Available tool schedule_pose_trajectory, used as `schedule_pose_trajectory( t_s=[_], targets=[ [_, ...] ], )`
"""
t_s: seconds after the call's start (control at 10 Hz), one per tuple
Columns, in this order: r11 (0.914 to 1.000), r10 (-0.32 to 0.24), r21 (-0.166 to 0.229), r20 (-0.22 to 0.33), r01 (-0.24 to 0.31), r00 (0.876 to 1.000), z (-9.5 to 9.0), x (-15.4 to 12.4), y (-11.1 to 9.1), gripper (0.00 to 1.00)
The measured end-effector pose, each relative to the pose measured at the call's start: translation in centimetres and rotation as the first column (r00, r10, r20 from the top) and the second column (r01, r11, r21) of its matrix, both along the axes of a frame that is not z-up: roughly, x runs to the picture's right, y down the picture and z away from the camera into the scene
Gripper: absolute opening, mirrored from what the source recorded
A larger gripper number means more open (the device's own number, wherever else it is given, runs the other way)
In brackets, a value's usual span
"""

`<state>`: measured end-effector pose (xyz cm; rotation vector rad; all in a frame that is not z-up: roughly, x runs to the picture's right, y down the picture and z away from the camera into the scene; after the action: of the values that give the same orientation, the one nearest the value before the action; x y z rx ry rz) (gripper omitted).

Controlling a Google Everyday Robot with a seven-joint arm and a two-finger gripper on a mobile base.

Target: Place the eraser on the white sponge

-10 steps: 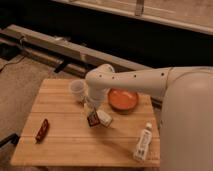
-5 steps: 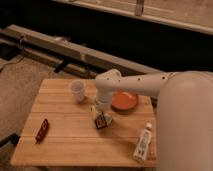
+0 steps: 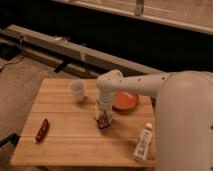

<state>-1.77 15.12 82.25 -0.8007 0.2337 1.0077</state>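
The eraser [image 3: 104, 121], a small dark block with reddish edges, lies near the middle of the wooden table [image 3: 65, 145]. My gripper [image 3: 102, 114] hangs straight down onto it from the white arm [image 3: 135, 84], and its tip hides the eraser's far edge. A pale patch [image 3: 98, 116] shows at the eraser's right edge under the gripper. It looks like the white sponge, mostly covered by the eraser and the gripper. I cannot tell whether the gripper still touches the eraser.
A white cup [image 3: 77, 90] stands at the back left and an orange bowl [image 3: 124, 101] just right of the gripper. A white bottle [image 3: 143, 142] lies at the front right, and a slim dark red object [image 3: 42, 129] at the front left. My arm's bulk fills the right side.
The gripper and the eraser have shifted slightly right and toward the front, onto the spot where the pale pad lay. The arm still reaches in from the right.
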Motion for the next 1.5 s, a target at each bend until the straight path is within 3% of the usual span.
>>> schedule_pose_trajectory(
  t_s=[0.4, 1.1, 1.3, 1.5],
  targets=[
    [0.9995, -0.007, 0.031, -0.027, 0.008, 1.000, 0.5, 0.2, -1.1, 0.59],
    [0.9972, -0.051, 0.053, -0.054, 0.054, 0.997, 1.5, 0.7, -2.3, 0.61],
    [0.9966, -0.050, 0.063, -0.042, 0.053, 0.998, 1.0, 0.8, -2.6, 0.61],
    [0.9945, -0.036, 0.098, -0.009, 0.036, 0.999, -0.8, 0.6, -3.9, 0.61]
  ],
)
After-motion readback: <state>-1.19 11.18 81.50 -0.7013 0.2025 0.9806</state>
